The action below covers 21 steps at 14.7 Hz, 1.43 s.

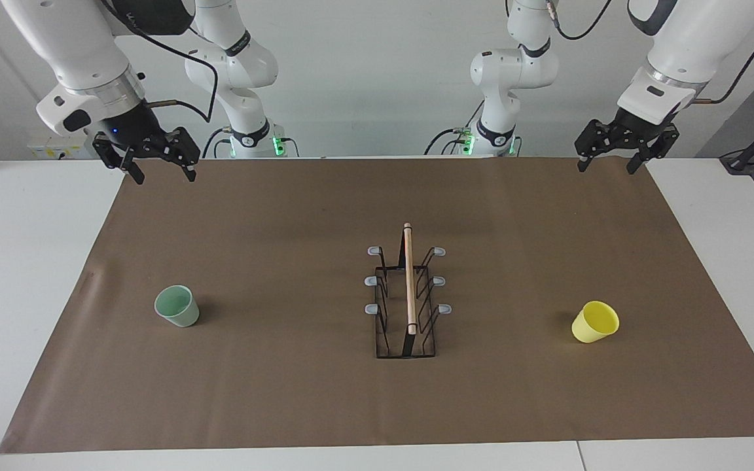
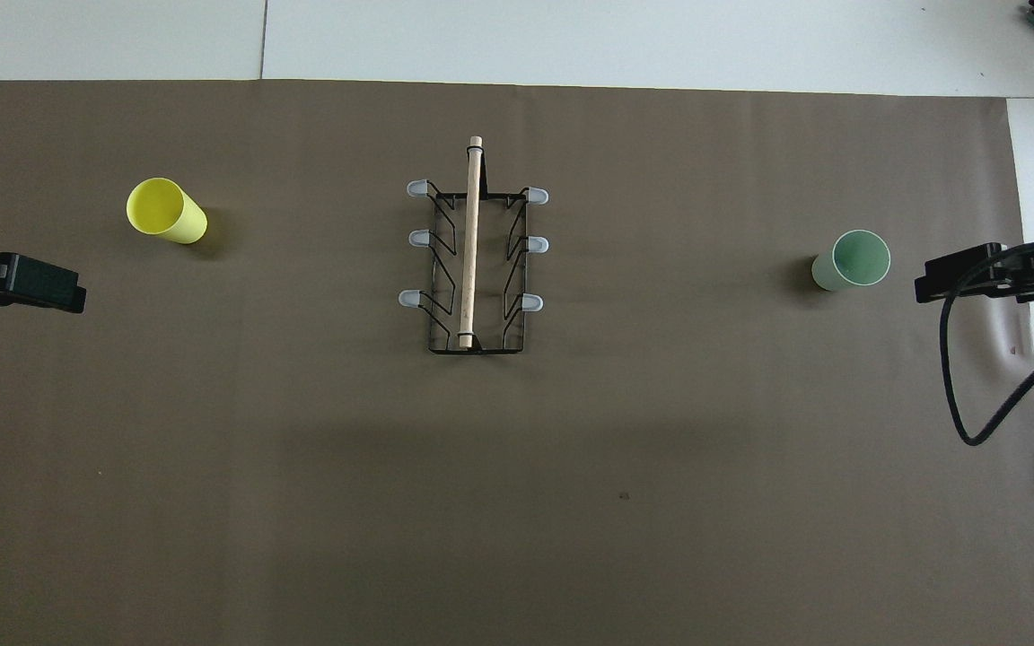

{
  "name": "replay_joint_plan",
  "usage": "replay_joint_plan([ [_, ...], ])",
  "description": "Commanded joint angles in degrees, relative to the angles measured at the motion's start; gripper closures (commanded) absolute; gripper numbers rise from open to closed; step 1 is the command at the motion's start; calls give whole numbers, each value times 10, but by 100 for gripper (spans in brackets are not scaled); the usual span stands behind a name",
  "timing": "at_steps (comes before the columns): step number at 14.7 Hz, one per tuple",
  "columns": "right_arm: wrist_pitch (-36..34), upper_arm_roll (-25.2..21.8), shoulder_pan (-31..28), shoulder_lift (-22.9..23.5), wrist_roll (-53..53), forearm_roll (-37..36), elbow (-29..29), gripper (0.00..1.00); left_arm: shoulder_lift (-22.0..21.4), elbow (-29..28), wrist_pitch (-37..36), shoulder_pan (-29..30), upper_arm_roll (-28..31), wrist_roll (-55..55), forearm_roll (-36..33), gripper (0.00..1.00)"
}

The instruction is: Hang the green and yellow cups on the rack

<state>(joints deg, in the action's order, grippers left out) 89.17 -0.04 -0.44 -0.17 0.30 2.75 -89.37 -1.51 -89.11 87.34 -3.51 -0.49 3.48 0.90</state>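
Nothing is hung yet: all six prongs of the rack (image 1: 407, 294) are bare, and it stands mid-tabletop between the two arms. The green cup (image 1: 177, 306) stands upright, mouth up, toward the right arm's end, farther out from the robots than the right end effector (image 1: 148, 159), which hangs raised over the mat (image 1: 285, 392) edge with its fingers spread and nothing in them. The yellow cup (image 1: 595, 322) stands toward the left arm's end, likewise farther out than the left end effector (image 1: 626, 150), also raised, fingers apart, empty. Each cup lies well apart from its end effector and from the rack.

The step in hand looks like the first reach. Judging from the layout, each arm should take the cup at its own end. A pinch across the rim or wall, low enough not to slip on the tapered plastic, seems sound. The cup must then be turned mouth-down and lowered over a grey-tipped prong; approach along the prong's line so the light wire stand is not shoved sideways
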Motion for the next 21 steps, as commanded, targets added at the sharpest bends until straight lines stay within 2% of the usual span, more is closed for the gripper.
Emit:
replay_joint_plan([
  [1, -5, 2, -4, 10, 9, -6, 16, 0, -11, -12, -4, 0, 1, -5, 0, 0],
  [9, 0, 2, -10, 3, 11, -9, 10, 0, -12, -12, -5, 0, 1, -5, 0, 0],
  [13, -8, 3, -40, -13, -9, 6, 12, 0, -13, -12, -9, 0, 1, -5, 0, 0],
  [16, -9, 3, -36, -26, -125, -5, -4, 0, -13, -14, -8, 0, 0, -7, 0, 0],
  [18, -10, 3, -45, -28, -216, -13, -8, 0, -27, -40, -5, -5, 0, -8, 0, 0],
  [21, 31, 14, -24, -37, -302, -111, -50, 0, -26, -48, 31, 0, 0, -5, 1, 0],
])
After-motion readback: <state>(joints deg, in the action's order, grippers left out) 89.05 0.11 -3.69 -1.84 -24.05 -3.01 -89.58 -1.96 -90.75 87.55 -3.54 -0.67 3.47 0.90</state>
